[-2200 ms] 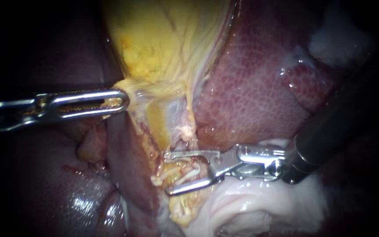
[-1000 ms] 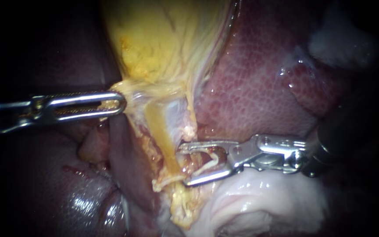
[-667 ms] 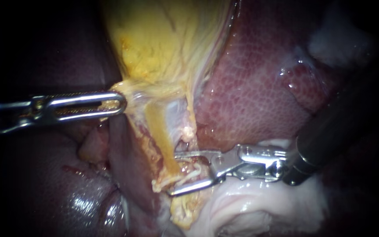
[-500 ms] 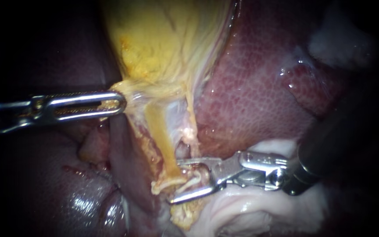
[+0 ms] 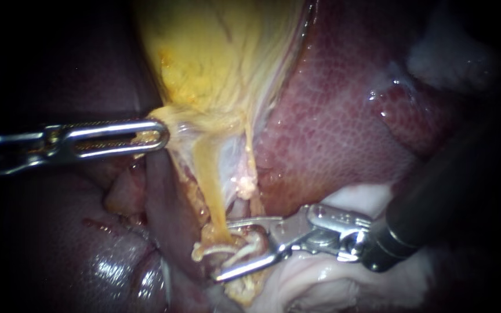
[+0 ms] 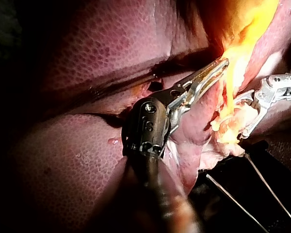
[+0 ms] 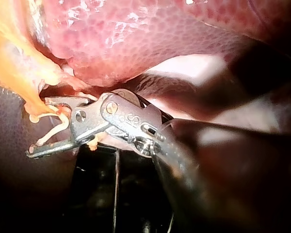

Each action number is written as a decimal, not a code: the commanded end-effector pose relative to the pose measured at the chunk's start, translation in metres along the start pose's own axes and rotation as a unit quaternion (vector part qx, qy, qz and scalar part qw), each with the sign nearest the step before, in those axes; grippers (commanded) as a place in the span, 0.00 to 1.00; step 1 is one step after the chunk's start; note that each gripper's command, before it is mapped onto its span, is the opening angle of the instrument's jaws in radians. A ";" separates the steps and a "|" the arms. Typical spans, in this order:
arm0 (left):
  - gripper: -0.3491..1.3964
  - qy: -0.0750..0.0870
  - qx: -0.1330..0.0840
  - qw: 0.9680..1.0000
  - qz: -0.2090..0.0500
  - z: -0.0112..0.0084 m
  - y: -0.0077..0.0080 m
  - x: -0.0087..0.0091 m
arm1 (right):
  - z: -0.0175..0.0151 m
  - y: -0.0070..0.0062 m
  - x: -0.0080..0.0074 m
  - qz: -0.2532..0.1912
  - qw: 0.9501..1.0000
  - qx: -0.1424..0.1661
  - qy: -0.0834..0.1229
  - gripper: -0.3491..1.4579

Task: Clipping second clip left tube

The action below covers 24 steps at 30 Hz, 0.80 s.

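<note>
Trainee: Status of left instrument (image 5: 159, 134)?

Instructor: Shaft enters from the left. Jaws are clenched on the yellow lower edge of the gallbladder (image 5: 215, 52). Yellow tissue shows through the jaw slot.

Trainee: Location of left tube (image 5: 213, 191)?

Instructor: It runs taut from the gallbladder's lower edge toward the near side, with the liver (image 5: 343, 116) on its right. A thinner pale strand descends just to its right.

Trainee: Status of right instrument (image 5: 222, 249)?

Instructor: Shaft enters from the right, over pale tissue (image 5: 320, 281). Jaws are spread with a clear gap between them. One jaw stands on the far side of the tube's lower end and one on the near side.

Trainee: Location of clip (image 5: 210, 251)?

Instructor: Pale clip lies across the tube's lower end, at the jaw tips. Whether both jaws touch it cannot be told.
</note>
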 end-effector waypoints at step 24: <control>0.00 0.001 0.001 1.000 0.000 -0.0002 -0.0004 0.0001 | -0.0035 0.0012 0.0035 0.014 1.000 -0.006 0.015 0.50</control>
